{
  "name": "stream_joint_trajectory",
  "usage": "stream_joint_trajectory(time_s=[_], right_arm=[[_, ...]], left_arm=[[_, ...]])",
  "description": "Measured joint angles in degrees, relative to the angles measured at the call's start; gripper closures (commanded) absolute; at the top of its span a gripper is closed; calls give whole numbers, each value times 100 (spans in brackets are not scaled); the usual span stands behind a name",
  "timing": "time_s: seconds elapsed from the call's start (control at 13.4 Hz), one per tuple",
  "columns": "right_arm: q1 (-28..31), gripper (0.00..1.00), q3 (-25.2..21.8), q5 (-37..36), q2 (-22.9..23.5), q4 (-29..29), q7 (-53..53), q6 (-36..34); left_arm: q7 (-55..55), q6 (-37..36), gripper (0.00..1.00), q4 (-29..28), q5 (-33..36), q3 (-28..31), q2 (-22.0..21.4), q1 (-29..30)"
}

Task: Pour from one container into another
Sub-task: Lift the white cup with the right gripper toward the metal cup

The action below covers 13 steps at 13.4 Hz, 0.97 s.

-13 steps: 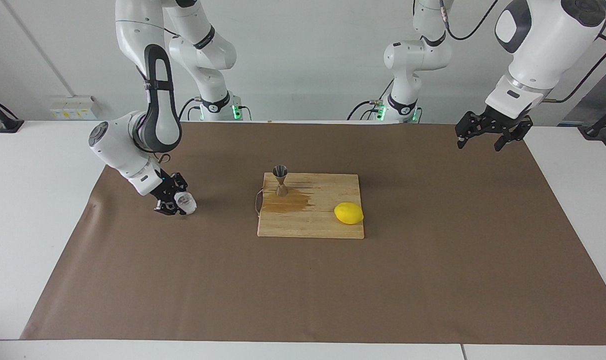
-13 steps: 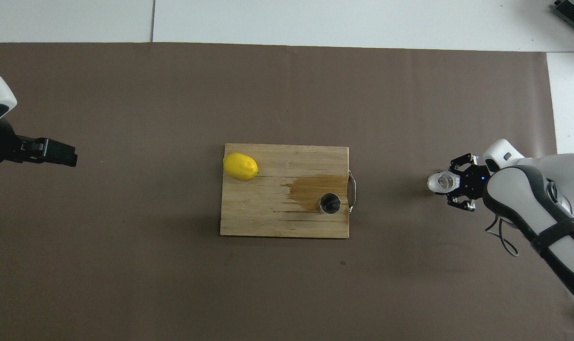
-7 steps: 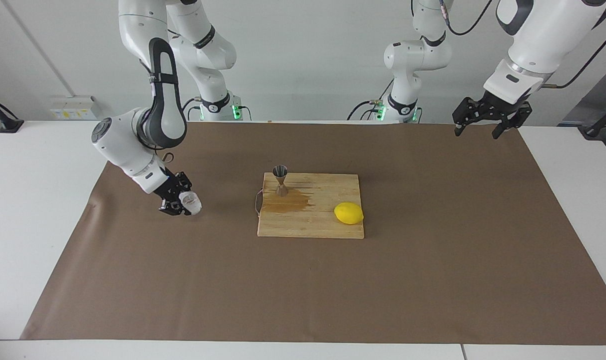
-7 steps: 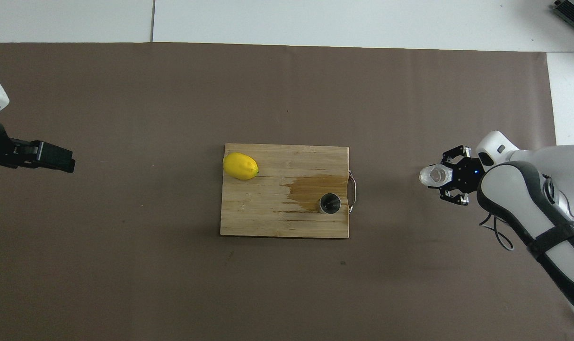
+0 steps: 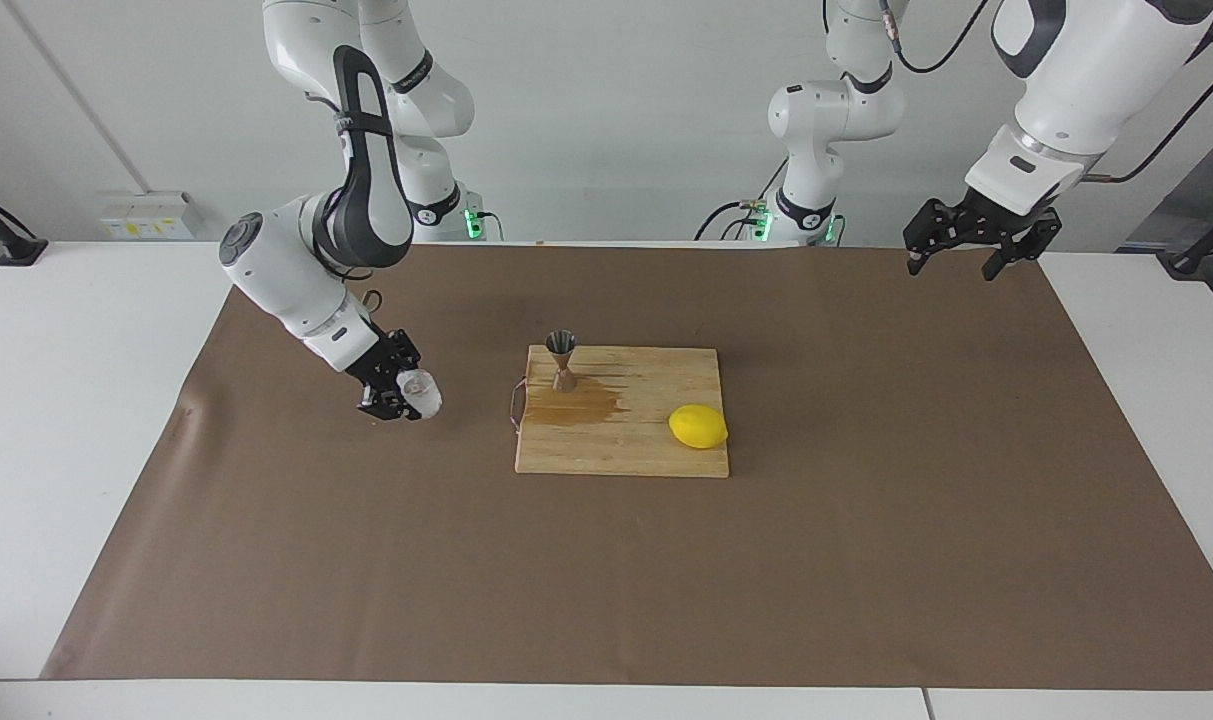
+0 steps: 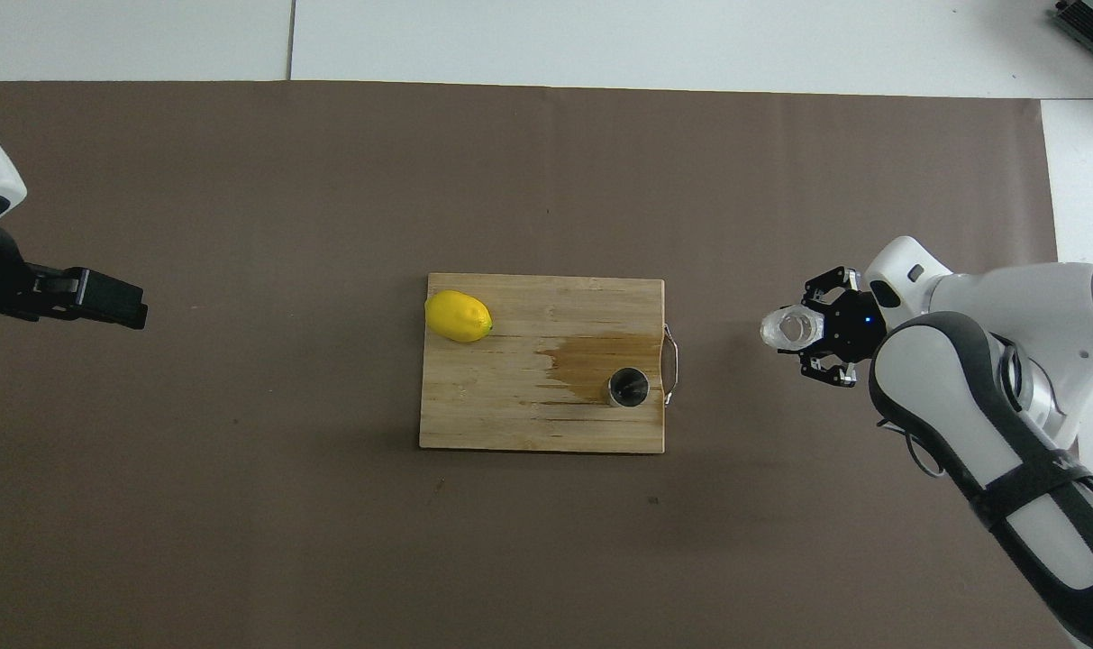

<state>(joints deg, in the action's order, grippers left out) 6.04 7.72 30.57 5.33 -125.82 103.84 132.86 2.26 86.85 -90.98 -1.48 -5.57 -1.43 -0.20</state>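
Glass cup (image 5: 419, 393) clenched in my right gripper (image 5: 403, 396), carried low over the brown mat (image 5: 866, 560) toward the right arm's end of the cutting board (image 5: 656, 440).

Jaws pinch the ribbed sides, mouth tipped toward the board; I judge the cup light, rigid, breakable and a bit slick, so the ribbed wall is where I'd grip, firmly but gently. The steel jigger (image 5: 562, 360) stands upright at the board's corner nearest me, by a wet stain (image 5: 576, 408); narrow-waisted, it looks easy to topple. A lemon (image 5: 697, 426) lies on the board. My left gripper (image 5: 968, 248) waits, released, over the mat's side.
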Motion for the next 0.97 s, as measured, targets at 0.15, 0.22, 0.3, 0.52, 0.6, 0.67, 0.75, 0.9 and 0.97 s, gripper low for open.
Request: stream_joint_trajectory(time_s=[0.15, 0.22, 0.3, 0.52, 0.6, 0.67, 0.75, 0.9, 0.97], right_arm=[[-167, 70, 1, 0, -70, 17, -222, -19], [-276, 70, 2, 0, -96, 45, -342, -43], [-378, 70, 4, -1, -114, 81, -460, -59], [-636, 70, 6, -118, -161, 156, -815, -83], [-717, 70, 8, -173, -190, 166, -922, -86], [-804, 70, 9, -267, -214, 183, -1048, -91], [-887, 70, 10, -348, -238, 200, -1167, -106], [-1014, 70, 11, -526, -285, 229, -1325, -168], [-1055, 70, 11, -634, -307, 246, -1420, -207]], left_arm=[[-1, -2, 0, 0, 0, 0, 0, 0], [-2, -3, 0, 0, 0, 0, 0, 0], [-2, -4, 0, 0, 0, 0, 0, 1], [-2, -17, 0, 0, 0, 0, 0, 12], [-4, -17, 0, 0, 0, 0, 0, 23], [-5, -17, 0, 0, 0, -1, 0, 49], [-5, -17, 0, 0, 0, 0, 0, 75], [-5, -16, 0, 0, 0, 0, 0, 92], [-5, -9, 0, 0, 0, 0, 0, 94]])
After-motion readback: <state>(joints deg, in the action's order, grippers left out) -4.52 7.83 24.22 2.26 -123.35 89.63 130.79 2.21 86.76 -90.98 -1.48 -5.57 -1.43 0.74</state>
